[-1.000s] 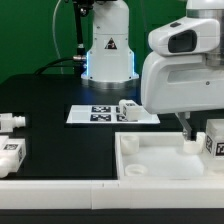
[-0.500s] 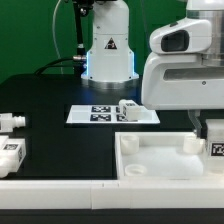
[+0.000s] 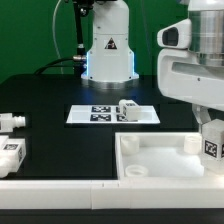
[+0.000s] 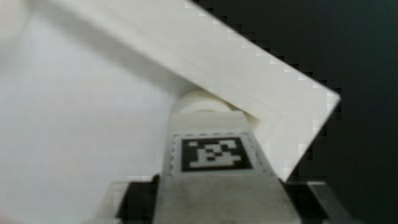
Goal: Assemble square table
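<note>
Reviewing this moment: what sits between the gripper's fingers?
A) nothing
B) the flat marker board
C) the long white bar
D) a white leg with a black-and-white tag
D: the wrist view shows the tagged leg clamped in the gripper, and the exterior view shows it at the corner of the tabletop on that view's right.

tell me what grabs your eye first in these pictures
The big white arm fills the exterior view's right, its gripper shut on a tagged leg at a corner of the white square tabletop. Next come the marker board mid-table with another leg at it, and two more legs at the exterior view's left.
</note>
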Tool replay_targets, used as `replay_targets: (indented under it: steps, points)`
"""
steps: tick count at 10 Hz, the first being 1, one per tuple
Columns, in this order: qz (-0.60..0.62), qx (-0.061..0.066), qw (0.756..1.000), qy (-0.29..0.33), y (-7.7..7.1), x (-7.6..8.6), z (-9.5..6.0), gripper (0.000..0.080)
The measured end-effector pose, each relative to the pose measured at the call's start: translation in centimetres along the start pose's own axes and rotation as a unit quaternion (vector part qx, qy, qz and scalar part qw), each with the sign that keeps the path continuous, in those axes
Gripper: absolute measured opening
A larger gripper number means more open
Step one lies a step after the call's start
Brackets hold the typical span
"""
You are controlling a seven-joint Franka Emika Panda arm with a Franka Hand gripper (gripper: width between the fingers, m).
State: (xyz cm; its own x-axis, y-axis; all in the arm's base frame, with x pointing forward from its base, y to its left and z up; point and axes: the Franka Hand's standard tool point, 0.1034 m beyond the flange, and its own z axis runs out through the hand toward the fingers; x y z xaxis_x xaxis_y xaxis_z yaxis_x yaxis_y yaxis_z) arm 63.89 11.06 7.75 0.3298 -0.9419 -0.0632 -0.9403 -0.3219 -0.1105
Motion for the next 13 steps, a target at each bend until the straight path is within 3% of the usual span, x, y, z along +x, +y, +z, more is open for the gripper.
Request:
replay_targets:
  steps: [1, 4, 5, 6, 7, 10, 11, 13]
  points:
    - [0.053, 0.011, 0.999, 0.002, 0.11, -0.21, 0.04, 0.0285]
    - [0.043, 0.011, 0.999, 0.000, 0.14, -0.26, 0.07, 0.0290]
    - [-0.026, 0.004, 1.000, 0.004, 0.33, -0.41, 0.13, 0.0496]
    - [-0.141, -0.008, 0.990, 0.006, 0.52, -0.63, 0.18, 0.0496]
    - [-0.244, -0.017, 0.970, 0.004, 0.71, -0.89, 0.26, 0.0621]
    - [-0.352, -0.020, 0.936, 0.000, 0.91, -0.84, 0.42, 0.0642]
    - [-0.419, -0.022, 0.908, 0.000, 0.90, -0.62, 0.36, 0.0649]
    - [-0.588, -0.031, 0.808, 0.004, 0.24, 0.03, -0.30, 0.0649]
